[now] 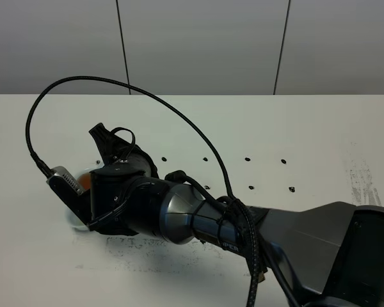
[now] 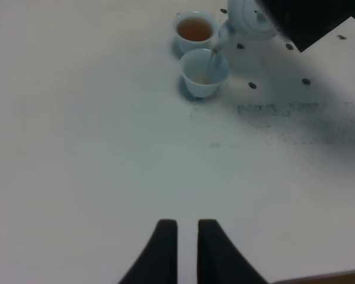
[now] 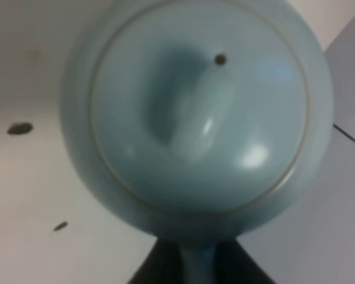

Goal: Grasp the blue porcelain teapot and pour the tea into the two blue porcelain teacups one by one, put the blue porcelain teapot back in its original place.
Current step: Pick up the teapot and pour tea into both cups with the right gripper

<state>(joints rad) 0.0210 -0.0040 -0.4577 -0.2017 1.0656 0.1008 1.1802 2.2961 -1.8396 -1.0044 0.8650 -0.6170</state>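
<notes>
1. Pointing across the desk (image 2: 77,165), the left hand (image 2: 187,248) sits nearest the left wrist camera. Its two dark fingers (image 2: 163,251) are drawn narrow, with only a slit between them, and hold nothing.
2. Well beyond it stands the near cup (image 2: 205,77), upright. A thin stream of tea (image 2: 213,59) falls into it, and a little liquid shows at its bottom.
3. Just behind, almost touching it, the far cup (image 2: 195,32) stands upright and holds reddish-brown tea.
4. Beside the cups the teapot (image 2: 247,18) is tilted, with its spout (image 2: 223,36) down over the near cup.
5. The right hand (image 3: 194,273) clamps the teapot's handle (image 3: 196,257) between its fingers (image 3: 151,269). The lid (image 3: 201,112), with its knob and small vent hole, fills the right wrist view.
6. Small dark spots (image 2: 251,85) dot the desk around the teapot.
7. Seen from the high camera, the right arm (image 1: 173,214) reaches across to the left side and hides the teapot. A black cable (image 1: 147,96) arches over it, with a grey wall (image 1: 198,45) farthest back.
</notes>
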